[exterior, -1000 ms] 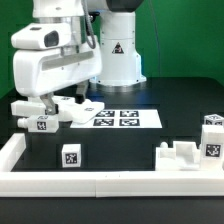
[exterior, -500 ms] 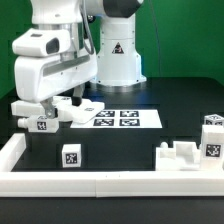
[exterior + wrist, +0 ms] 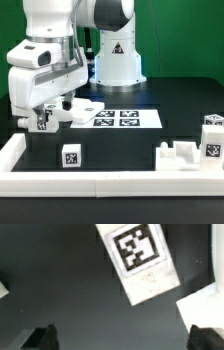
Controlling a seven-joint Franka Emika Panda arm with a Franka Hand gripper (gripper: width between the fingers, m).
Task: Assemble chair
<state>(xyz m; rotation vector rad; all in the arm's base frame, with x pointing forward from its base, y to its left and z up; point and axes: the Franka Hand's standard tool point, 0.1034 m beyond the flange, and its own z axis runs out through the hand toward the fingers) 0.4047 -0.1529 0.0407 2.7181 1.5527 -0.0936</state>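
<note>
Hand (image 3: pixel 122 338) spread wide, empty, over tagged white chair part (image 3: pixel 140 263) lying on table (image 3: pixel 120 140), exterior view's left, beside marker board (image 3: pixel 115 117). Tagged chair block (image 3: pixel 70 155) near front rail (image 3: pixel 100 183); more chair pieces (image 3: pixel 190 152) at right.

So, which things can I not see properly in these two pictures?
- Exterior view: the left chair part is half hidden by the gripper, so its shape is unclear.
- Exterior view: the right chair part is cut off by the picture's edge.
- Wrist view: the tagged part is blurred and cut by the edge; the white piece beside it is mostly outside the frame.
</note>
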